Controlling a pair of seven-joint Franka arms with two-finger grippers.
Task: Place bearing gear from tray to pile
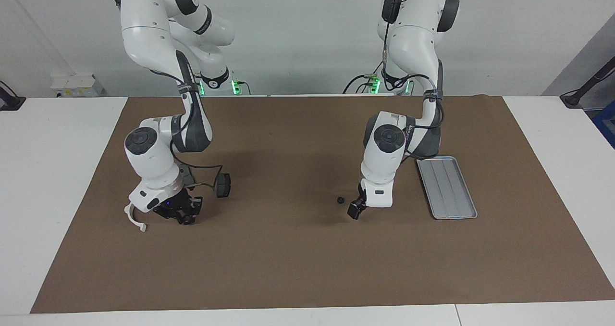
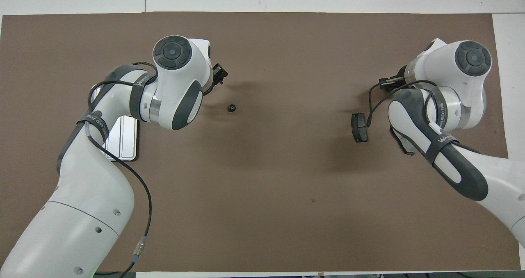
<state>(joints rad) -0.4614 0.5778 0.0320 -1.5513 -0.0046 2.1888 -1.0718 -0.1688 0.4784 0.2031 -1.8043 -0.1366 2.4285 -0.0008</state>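
Note:
The bearing gear (image 1: 340, 200) (image 2: 232, 108) is a small black ring. It lies on the brown mat between the tray and the pile. My left gripper (image 1: 355, 210) (image 2: 219, 73) hangs open low over the mat just beside the gear, on the tray's side, holding nothing. The silver ridged tray (image 1: 447, 186) (image 2: 123, 138) is bare, and the left arm partly covers it in the overhead view. The pile shows a dark brake pad (image 1: 222, 185) (image 2: 359, 127), a second pad (image 1: 187, 174) half hidden by the right arm, and a white curved bracket (image 1: 134, 218). My right gripper (image 1: 182, 214) (image 2: 387, 83) hangs low over the mat between the bracket and the first pad.
The brown mat (image 1: 288, 268) covers most of the white table. A cable loops from the right wrist close to the first brake pad. The arms' elbows stand over the mat at both ends.

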